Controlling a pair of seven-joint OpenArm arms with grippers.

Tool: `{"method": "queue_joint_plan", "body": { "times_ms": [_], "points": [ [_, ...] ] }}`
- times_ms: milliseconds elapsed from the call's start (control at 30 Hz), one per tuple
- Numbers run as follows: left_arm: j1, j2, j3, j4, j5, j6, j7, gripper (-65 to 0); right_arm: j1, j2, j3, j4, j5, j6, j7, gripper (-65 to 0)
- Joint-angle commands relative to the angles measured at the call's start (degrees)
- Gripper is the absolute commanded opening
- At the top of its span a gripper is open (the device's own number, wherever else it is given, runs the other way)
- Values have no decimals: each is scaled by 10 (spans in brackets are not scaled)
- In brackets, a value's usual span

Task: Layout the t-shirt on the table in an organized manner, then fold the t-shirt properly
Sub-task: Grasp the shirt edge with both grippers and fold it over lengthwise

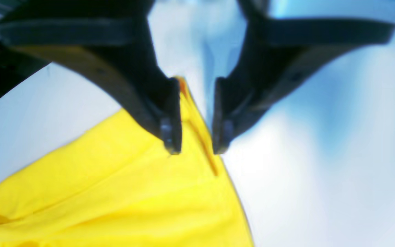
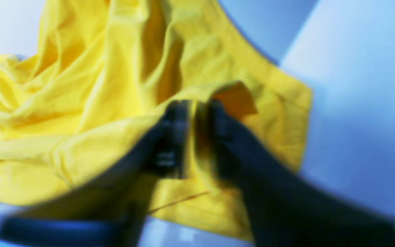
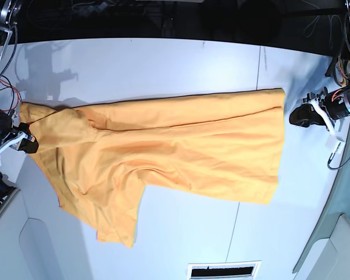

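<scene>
The orange-yellow t-shirt (image 3: 181,146) lies spread lengthwise across the white table (image 3: 163,64), creased and bunched at its left end. My right gripper (image 3: 29,143) is at that left end. In the right wrist view, which is blurred, it (image 2: 197,109) is slightly open at a raised fold of the t-shirt (image 2: 98,85). My left gripper (image 3: 297,115) sits just off the shirt's right edge, apart from the cloth. In the left wrist view it (image 1: 195,144) is open, its jaws straddling the corner hem of the t-shirt (image 1: 132,192) that lies flat on the table (image 1: 321,171).
A dark slotted vent (image 3: 224,270) sits at the table's near edge. A thin seam line (image 3: 261,64) crosses the tabletop at the right. Cables and hardware (image 3: 344,70) crowd the right edge. Dark floor lies beyond the far edge.
</scene>
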State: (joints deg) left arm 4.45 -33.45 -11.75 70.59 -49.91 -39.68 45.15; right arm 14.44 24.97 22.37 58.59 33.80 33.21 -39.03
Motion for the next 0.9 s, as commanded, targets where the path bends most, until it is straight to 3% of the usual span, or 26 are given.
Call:
{"method": "queue_joint_plan", "body": {
  "times_ms": [0, 33, 100, 300, 433, 567, 667, 733, 800, 867],
  "points": [
    [-8, -9, -5, 7, -10, -3, -12, -406, 14, 11, 3, 6, 9, 0, 15, -369],
    [-8, -8, -5, 7, -10, -3, -12, -375, 14, 9, 3, 7, 9, 0, 15, -326],
    [-8, -9, -5, 7, -10, -3, -2, -330, 14, 9, 3, 8, 9, -1, 14, -311],
    [-2, -9, -22, 7, -69, -3, 78, -326, 11, 10, 69, 20, 11, -6, -20, -311],
    [18, -8, -41, 7, -82, -3, 78, -326, 6, 18, 122, 19, 11, -7, -39, -311],
    [27, -3, -41, 7, -81, -3, 65, -323, -19, 29, 129, 16, 0, -15, -25, -311],
    [27, 10, -41, 7, -67, -3, 45, -251, -36, 28, 129, -3, -5, -16, -7, -307],
    [27, 21, -41, 6, -34, -3, 25, -203, -45, 28, 129, -23, 0, -15, 0, -252],
    [27, 29, -41, 5, -14, -3, 9, -198, -47, 28, 129, -47, 16, -13, 0, -202],
    [24, 35, -41, 4, -8, -3, 0, -198, -46, 26, 129, -65, 33, -5, 0, -203]
  ]
}}
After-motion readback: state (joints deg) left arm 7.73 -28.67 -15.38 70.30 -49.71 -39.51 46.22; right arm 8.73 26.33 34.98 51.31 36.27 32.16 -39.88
